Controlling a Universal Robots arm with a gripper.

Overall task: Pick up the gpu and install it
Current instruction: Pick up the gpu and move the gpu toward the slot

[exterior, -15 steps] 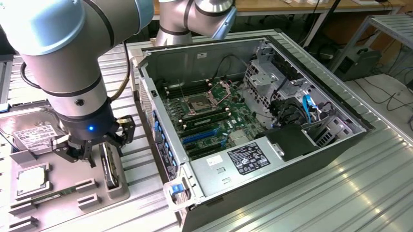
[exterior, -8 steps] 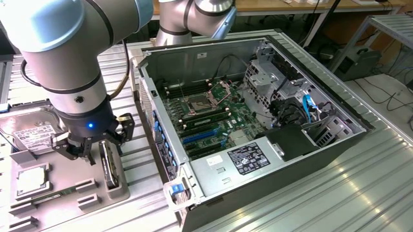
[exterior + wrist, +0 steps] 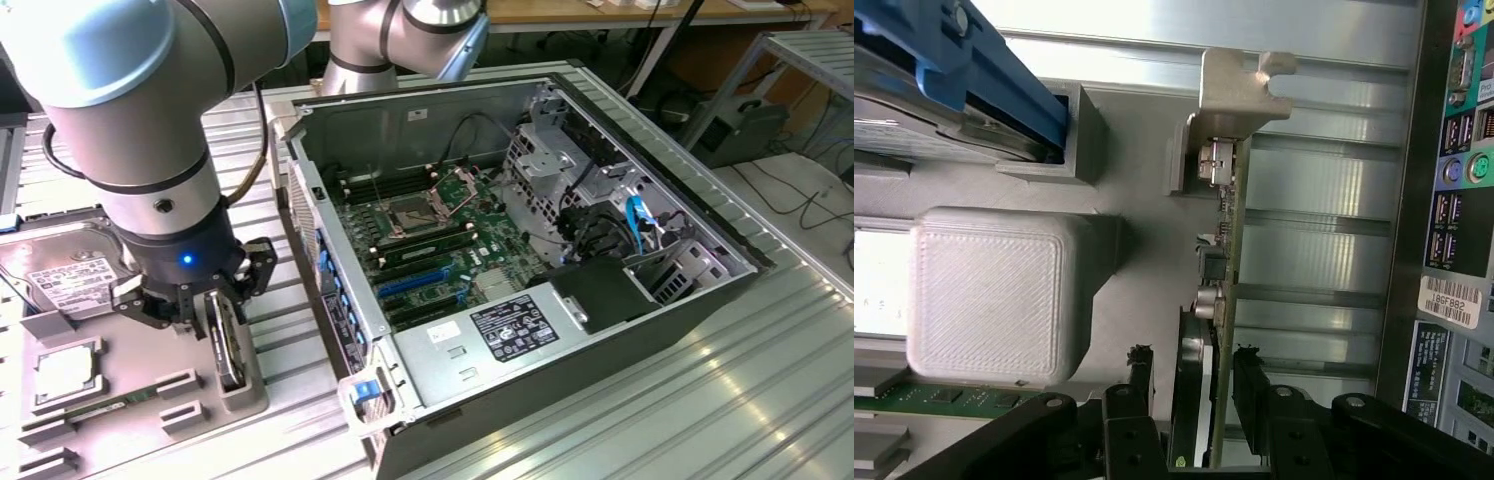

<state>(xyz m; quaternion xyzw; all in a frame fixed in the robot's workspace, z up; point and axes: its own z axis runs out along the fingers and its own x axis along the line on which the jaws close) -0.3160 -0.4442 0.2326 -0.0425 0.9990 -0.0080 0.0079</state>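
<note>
The gpu (image 3: 231,347) stands on edge in a slot of the grey fixture tray (image 3: 147,385), at the exterior view's left. It is a thin dark card with a silver bracket (image 3: 1239,85) at one end. My gripper (image 3: 220,300) has come down over it. In the wrist view the card (image 3: 1220,250) runs between the two black fingers (image 3: 1141,375), one on each side. A narrow gap still shows between the finger on the heatsink side and the card, so my gripper (image 3: 1194,358) straddles it without a visible clamp.
The tray also holds a hard drive (image 3: 67,275) with a white label, a processor (image 3: 64,372) and a green memory stick (image 3: 80,410). The open computer case (image 3: 534,250) lies just to the exterior view's right, with blue card slots (image 3: 414,285) on its motherboard.
</note>
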